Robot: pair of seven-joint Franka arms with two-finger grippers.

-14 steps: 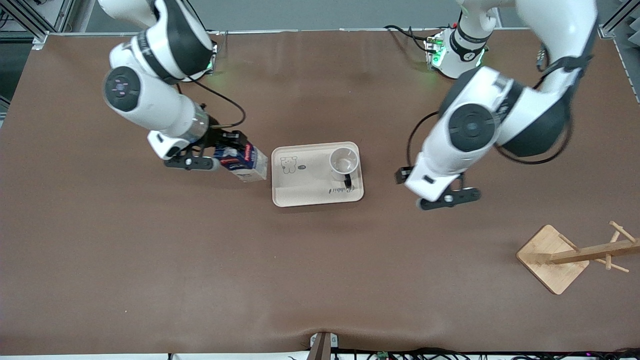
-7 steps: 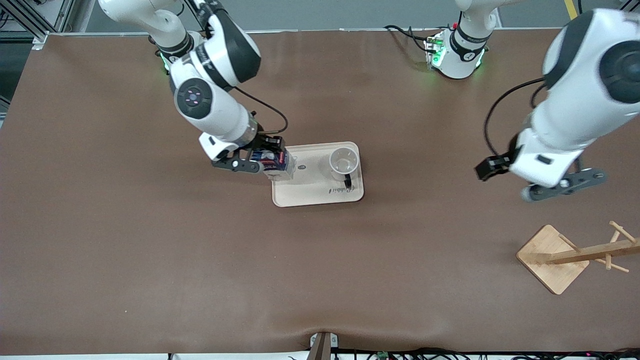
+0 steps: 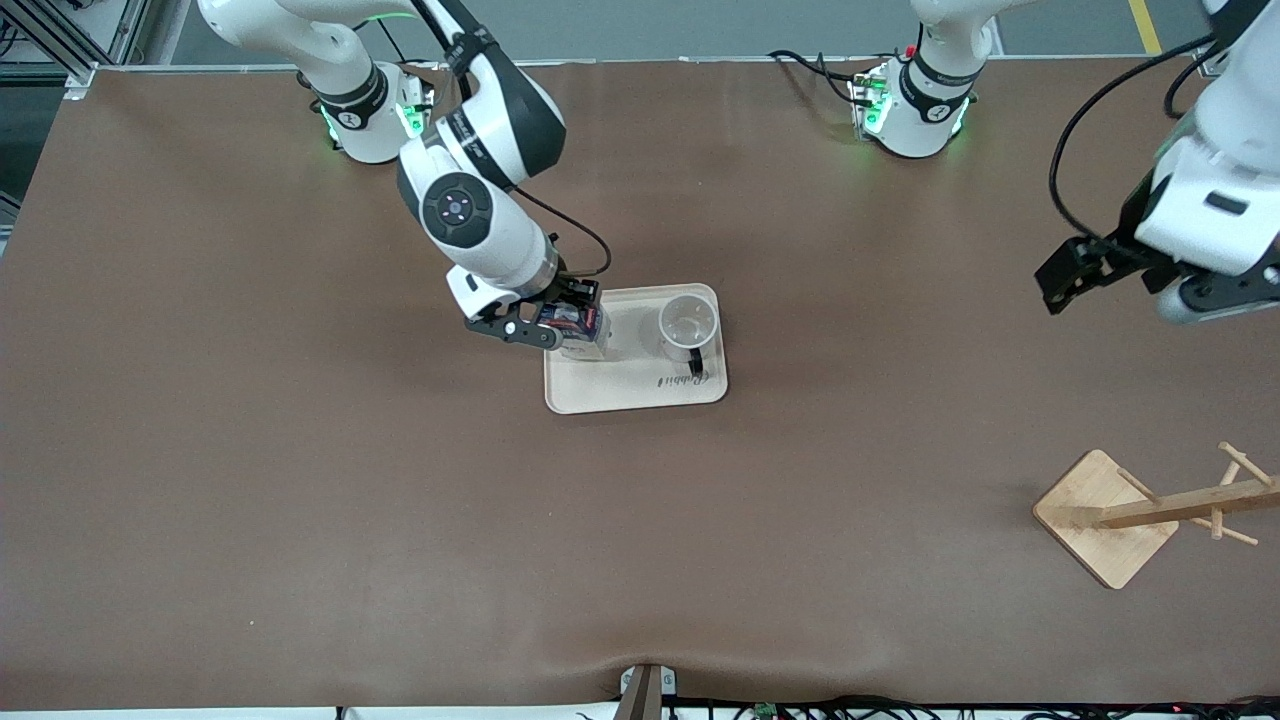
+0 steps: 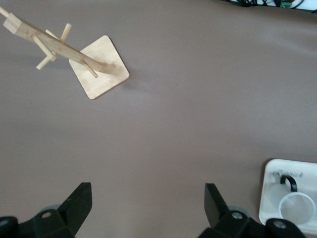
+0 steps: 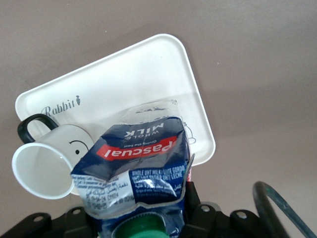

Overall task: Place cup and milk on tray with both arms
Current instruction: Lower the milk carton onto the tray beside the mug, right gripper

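My right gripper (image 3: 572, 322) holds the milk (image 3: 578, 328) tight in its fingers, over the tray (image 3: 632, 385) at the end toward my right arm. The cup (image 3: 687, 328) stands on the tray beside it. My left gripper (image 4: 148, 208) is moving up and away over the bare worktop (image 3: 300, 520), fingers wide apart.

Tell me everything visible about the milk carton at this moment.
The milk carton is small and dark blue, with a red "Pascual" label, white "whole milk" print, a pale lower part and a round green cap. Its card walls look creased. The right gripper is shut on it near the cap end and holds it over the tray, at the tray's end toward the right arm, beside the cup. Whether its base touches the tray cannot be told.
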